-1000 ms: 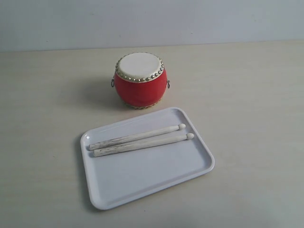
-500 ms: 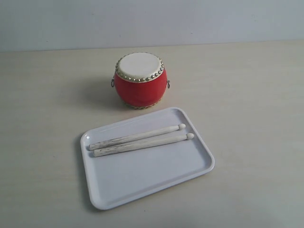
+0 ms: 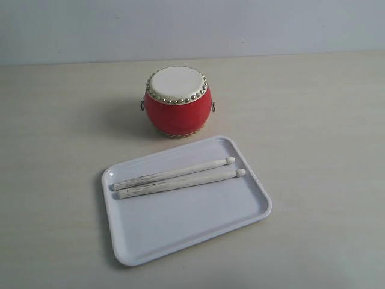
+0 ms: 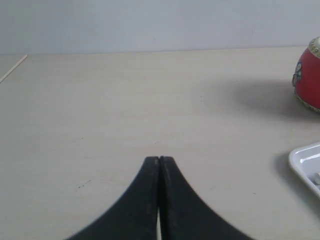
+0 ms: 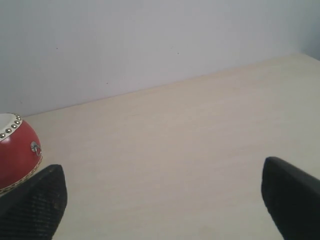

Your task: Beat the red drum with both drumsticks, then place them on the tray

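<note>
The red drum (image 3: pixel 178 101) stands upright on the table behind the white tray (image 3: pixel 198 223). Two pale drumsticks (image 3: pixel 180 177) lie side by side on the tray, tips toward the right. No arm shows in the exterior view. In the left wrist view my left gripper (image 4: pixel 159 160) is shut with nothing in it, over bare table; the drum's edge (image 4: pixel 307 75) and a tray corner (image 4: pixel 305 162) sit off to one side. My right gripper (image 5: pixel 162 200) is open wide and empty over bare table, with the drum (image 5: pixel 15 150) beside one finger (image 5: pixel 35 205).
Pale wooden tabletop (image 3: pixel 313 108) runs to a light wall at the back. A thin pale line (image 4: pixel 12 69) marks the table near its far corner in the left wrist view.
</note>
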{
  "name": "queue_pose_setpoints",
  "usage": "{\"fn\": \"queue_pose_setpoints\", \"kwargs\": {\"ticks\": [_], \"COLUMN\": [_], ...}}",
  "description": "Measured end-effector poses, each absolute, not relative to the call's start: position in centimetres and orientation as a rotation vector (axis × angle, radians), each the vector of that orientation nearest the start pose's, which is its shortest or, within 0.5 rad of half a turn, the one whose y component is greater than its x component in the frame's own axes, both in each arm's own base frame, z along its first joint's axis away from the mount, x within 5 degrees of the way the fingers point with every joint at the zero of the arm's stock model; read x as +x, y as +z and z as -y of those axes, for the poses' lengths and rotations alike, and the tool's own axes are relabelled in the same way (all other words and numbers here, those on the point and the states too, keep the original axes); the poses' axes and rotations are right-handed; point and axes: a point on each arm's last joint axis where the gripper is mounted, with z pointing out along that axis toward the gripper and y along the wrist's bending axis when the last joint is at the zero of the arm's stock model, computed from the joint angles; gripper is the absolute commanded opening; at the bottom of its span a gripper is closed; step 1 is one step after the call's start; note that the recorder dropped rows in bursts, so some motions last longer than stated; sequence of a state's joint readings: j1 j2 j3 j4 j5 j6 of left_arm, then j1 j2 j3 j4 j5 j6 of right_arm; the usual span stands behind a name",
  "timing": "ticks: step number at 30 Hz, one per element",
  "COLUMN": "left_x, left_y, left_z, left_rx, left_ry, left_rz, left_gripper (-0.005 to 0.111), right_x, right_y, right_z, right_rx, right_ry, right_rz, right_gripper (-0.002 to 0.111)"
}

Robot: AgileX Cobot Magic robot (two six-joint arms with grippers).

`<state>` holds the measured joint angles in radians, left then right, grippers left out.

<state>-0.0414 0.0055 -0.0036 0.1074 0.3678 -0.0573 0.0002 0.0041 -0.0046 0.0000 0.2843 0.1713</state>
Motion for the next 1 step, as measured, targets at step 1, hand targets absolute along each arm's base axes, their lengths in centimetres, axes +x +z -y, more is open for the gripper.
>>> {"fn": "queue_pose_setpoints", "kwargs": {"ticks": [1], "left_x": [5.32], "left_y": [18.12], "left_z": [-0.13], "left_rx": [0.051], "left_ry": [0.037], "left_rz": [-1.851], "left_gripper": [0.0], "right_x": [5.48], "right_y": [18.88], "right_z": [0.0], "right_rx": [0.151], "right_ry": [0.124], "right_rz": [-1.763], "right_gripper": [0.105]}}
